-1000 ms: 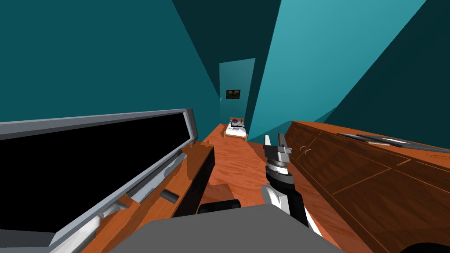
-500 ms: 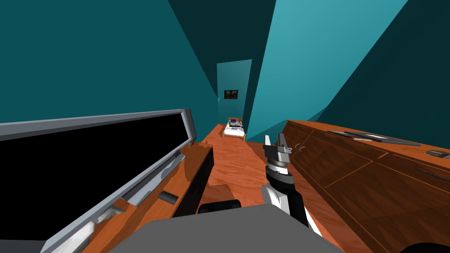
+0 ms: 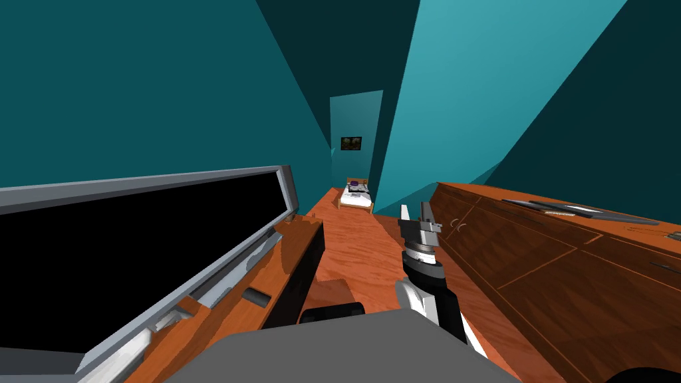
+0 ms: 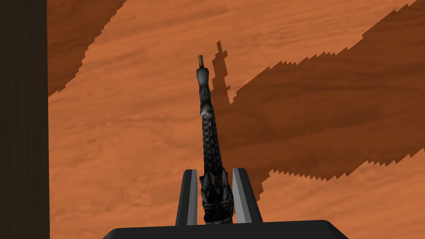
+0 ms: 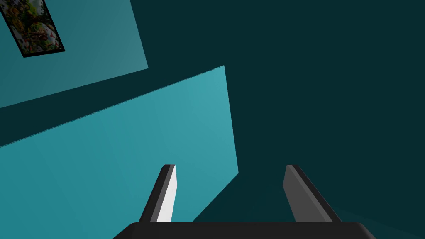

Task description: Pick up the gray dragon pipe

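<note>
The left jaws are closed on the dark grey, scaly, dragon-shaped pipe [image 4: 209, 141]. Their two thin light grey fingers [image 4: 189, 197] press the sides of its thick carved end, close against the dark gripper body. The rest of the pipe runs straight out from the jaws, narrowing to a smooth neck with a small brown tip. Beyond it lies an orange wood-grain surface [image 4: 124, 137], crossed by broad jagged shadows. The pipe's own thin shadow falls just beside the tip, separate from it. A dark brown panel [image 4: 23, 124] runs along one edge of that surface.

The right arm [image 3: 425, 279] reaches up and forward, just to the right of centre in the head view. The right jaws stand wide open with nothing between them, and their two fingers [image 5: 166, 199] are well apart.

On the robot's left, a large flat television with a grey frame and black screen [image 3: 133, 253] stands on a low orange wooden counter [image 3: 292, 246]. A small dark cylinder [image 3: 256, 297] lies on the counter just in front of the screen's lower edge. On the right runs a long brown wooden cabinet [image 3: 532, 266], with a few flat grey things [image 3: 565, 211] on its top; they are too small to identify. Between the counter and the cabinet, an orange wooden floor [image 3: 359, 246] stretches down a narrow passage between teal walls [image 3: 166, 86]. At the far end are a small white bed [image 3: 356, 195] and a small framed picture [image 3: 351, 142] on the wall.
</note>
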Robot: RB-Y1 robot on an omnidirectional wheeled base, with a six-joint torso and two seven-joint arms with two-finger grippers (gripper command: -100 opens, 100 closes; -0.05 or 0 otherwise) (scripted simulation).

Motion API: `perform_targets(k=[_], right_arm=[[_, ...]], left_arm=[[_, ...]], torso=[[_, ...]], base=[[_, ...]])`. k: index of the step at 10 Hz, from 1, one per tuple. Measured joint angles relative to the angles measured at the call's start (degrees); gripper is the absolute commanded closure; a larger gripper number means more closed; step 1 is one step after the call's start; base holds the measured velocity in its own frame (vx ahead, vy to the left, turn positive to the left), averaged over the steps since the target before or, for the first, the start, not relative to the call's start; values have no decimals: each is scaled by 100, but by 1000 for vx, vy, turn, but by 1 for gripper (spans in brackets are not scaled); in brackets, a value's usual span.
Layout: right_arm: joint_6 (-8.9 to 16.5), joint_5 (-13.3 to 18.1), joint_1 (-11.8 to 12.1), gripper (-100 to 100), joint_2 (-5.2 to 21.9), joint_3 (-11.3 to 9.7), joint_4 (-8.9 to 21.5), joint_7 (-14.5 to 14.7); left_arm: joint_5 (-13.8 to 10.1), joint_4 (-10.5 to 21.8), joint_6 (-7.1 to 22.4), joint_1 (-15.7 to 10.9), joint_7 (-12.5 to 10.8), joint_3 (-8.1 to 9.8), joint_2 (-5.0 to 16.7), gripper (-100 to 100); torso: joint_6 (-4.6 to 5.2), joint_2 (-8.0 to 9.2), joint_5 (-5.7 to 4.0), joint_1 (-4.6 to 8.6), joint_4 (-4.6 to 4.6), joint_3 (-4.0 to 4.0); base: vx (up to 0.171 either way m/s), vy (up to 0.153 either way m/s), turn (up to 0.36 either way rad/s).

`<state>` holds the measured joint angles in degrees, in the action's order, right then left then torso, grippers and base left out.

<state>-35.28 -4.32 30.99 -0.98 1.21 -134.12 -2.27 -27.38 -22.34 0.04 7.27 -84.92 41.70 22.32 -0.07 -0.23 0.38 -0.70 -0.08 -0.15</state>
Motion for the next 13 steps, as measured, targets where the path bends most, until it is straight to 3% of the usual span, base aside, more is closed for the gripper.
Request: perform_targets(k=[1, 2, 3, 4, 5, 6, 7, 8, 9, 10, 11, 12, 13], right_arm=[[0, 0, 1, 0, 0, 0, 0, 0], [0, 0, -1, 0, 0, -1, 0, 0], [0, 0, -1, 0, 0, -1, 0, 0], [0, 0, 0, 0, 0, 0, 0, 0], [0, 0, -1, 0, 0, 0, 0, 0], [0, 0, -1, 0, 0, -1, 0, 0], [0, 0, -1, 0, 0, -1, 0, 0], [0, 0, -1, 0, 0, -1, 0, 0], [0, 0, -1, 0, 0, -1, 0, 0], [0, 0, -1, 0, 0, -1, 0, 0], [0, 0, -1, 0, 0, -1, 0, 0], [0, 0, 0, 0, 0, 0, 0, 0], [0, 0, 0, 0, 0, 0, 0, 0]], left_arm=[[330, -467, 268, 10, 255, 479, -229, 100], [182, -307, 255, -20, 226, 232, -117, 100], [198, -315, 230, -21, 158, 158, -127, 100], [758, -1008, 610, -3, 371, 844, -464, 100], [1066, -1505, 855, 6, 410, 1214, -660, 100], [984, -1395, 758, -90, 305, 1133, -531, 100], [707, -1105, 518, -118, 228, 851, -300, 100], [530, -945, 385, -128, 207, 676, -198, 100], [511, -892, 412, -154, 241, 662, -224, 100], [339, -709, 374, -130, 218, 432, -165, 100], [166, -336, 254, -170, 163, 75, -38, 100], [329, -436, 311, -203, 219, 84, -157, 100], [280, -499, 405, -226, 241, -166, -131, 100]], torso=[[-3, -9, -3, 9, -3, -6], [7, -10, -2, 7, -1, -6], [17, -6, 3, 1, 4, -2], [4, -7, -4, 2, -1, -4], [10, -7, -7, 4, 1, -3], [20, -7, -5, 0, 5, -2], [13, -3, -4, -5, 2, -1], [10, 0, 2, -5, 1, 0], [9, 2, 9, -5, 1, 1], [5, 4, 8, -5, 0, 1], [7, 4, 9, -5, -1, 1], [3, -3, 7, 0, -2, -3], [2, -9, 3, 4, -4, -6]], base=[[39, -25, 137], [10, -4, -26], [20, 1, 199], [22, -8, 139], [3, -5, 15], [2, -1, -42], [1, 6, -4], [-2, 7, 12], [0, 0, 0], [0, 0, 0], [18, -4, 267], [35, -20, 351], [30, -22, 140]])
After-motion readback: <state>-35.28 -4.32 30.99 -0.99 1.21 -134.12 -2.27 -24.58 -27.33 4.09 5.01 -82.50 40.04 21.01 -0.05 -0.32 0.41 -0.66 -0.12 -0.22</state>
